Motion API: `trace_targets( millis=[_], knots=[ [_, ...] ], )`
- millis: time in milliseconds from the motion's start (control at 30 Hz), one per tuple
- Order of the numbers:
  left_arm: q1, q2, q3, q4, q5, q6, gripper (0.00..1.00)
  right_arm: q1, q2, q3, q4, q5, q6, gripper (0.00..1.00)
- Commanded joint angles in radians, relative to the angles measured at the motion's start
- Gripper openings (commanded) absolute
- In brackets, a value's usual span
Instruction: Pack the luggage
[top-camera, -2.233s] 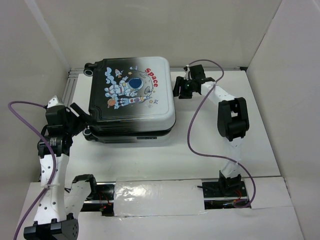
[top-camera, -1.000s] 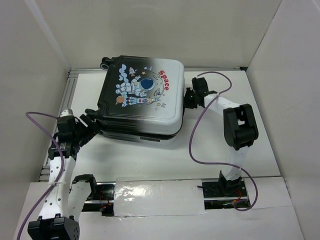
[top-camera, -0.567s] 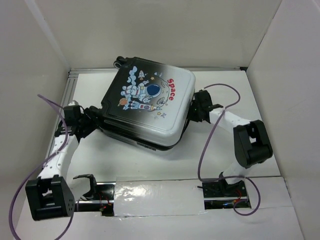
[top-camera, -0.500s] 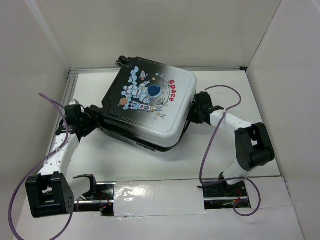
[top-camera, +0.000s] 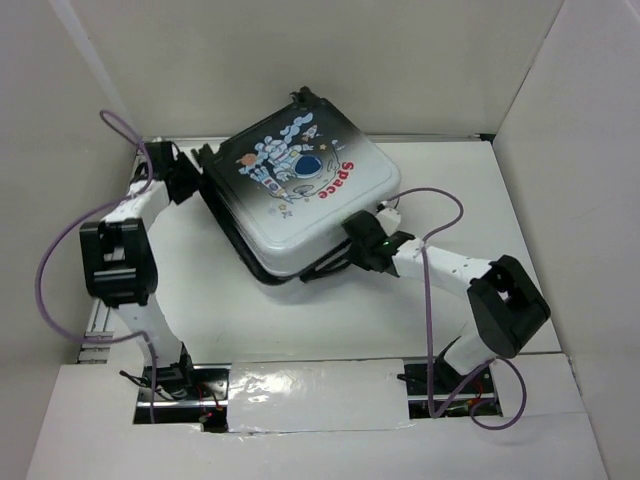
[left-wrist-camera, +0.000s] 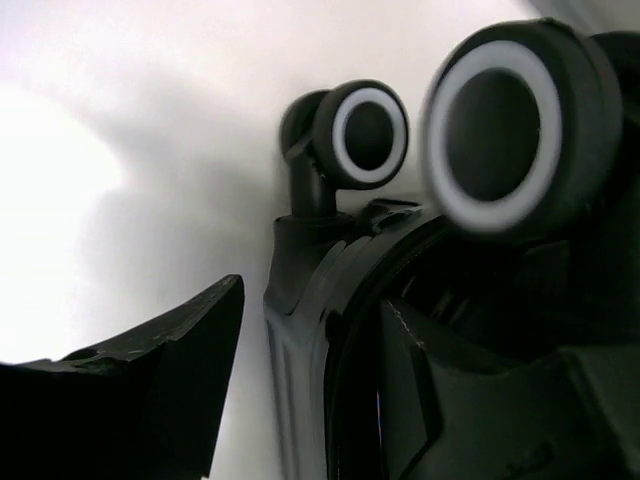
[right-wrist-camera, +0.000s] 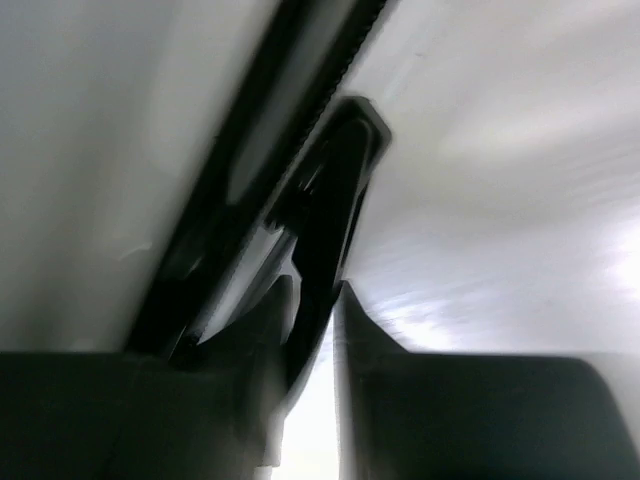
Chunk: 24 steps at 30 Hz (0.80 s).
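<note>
Luggage askew by back wall, right end effector gripping handle

Left arm stretched to upper left, left hand fingers spread. Right arm low, reaching to centre, right hand fingers nearly together, pinching luggage handle.

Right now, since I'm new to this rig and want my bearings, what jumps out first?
The closed astronaut-print suitcase lies skewed at the far middle of the table, with red "SPACE" on its lid. The left gripper is at its wheeled far-left corner, and two white-ringed wheels fill its wrist view. The right gripper seems pinched on the near-right handle.
</note>
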Motion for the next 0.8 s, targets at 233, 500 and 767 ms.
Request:
trace_targets(
  millis=[233, 500, 767],
  knots=[
    [-0.033, 0.254, 0.497, 0.01, 0.335, 0.057, 0.7, 0.634, 0.037, 0.38, 0.022, 0.167, -0.294, 0.61],
    [0.077, 0.101, 0.583, -0.079, 0.364, 0.181, 0.99, 0.647, 0.007, 0.687, -0.244, 0.287, -0.507, 0.82],
    [0.151, -0.208, 0.393, -0.117, 0.185, 0.256, 0.99, 0.089, -0.153, 0.655, -0.204, 0.134, -0.639, 0.84]
  ],
)
